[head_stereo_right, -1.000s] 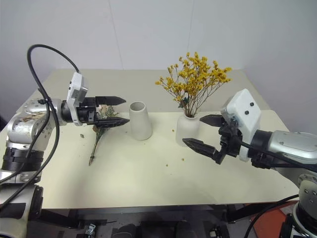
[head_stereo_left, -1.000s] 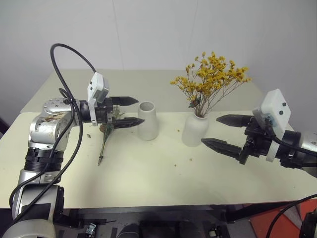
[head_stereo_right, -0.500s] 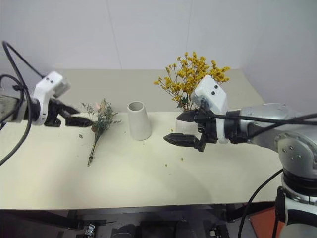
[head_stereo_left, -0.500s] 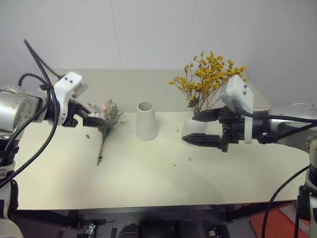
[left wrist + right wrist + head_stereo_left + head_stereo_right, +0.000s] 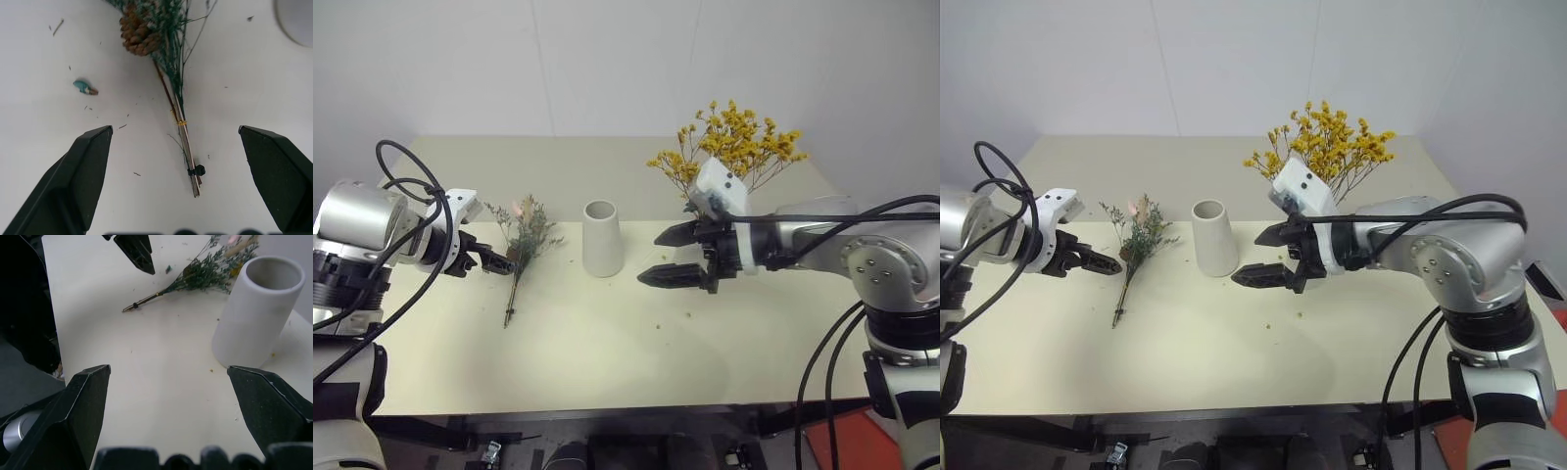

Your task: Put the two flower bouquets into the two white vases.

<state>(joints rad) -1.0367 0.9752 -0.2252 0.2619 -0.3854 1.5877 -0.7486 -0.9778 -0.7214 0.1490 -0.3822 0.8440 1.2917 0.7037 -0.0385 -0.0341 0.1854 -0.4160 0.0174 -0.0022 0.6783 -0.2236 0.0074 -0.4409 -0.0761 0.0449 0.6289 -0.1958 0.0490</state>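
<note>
A cream table [image 5: 607, 362] stands against a white wall. Left gripper [image 5: 491, 258]: jaws spread wide, empty, just left of the grey-green spray [image 5: 523, 245], which lies flat on the table. The cone vase [image 5: 603, 238] stands upright, empty, right of the spray. Right gripper [image 5: 668, 257]: jaws spread wide, empty, between the cone vase and the yellow spray [image 5: 734, 147], whose vase it hides.

Matt white ceramic vase [image 5: 603, 238], smooth matt cream tabletop [image 5: 607, 343]

The right gripper [image 5: 668, 257] and its arm hide the narrow-necked vase beneath the yellow bouquet [image 5: 729, 152].
</note>
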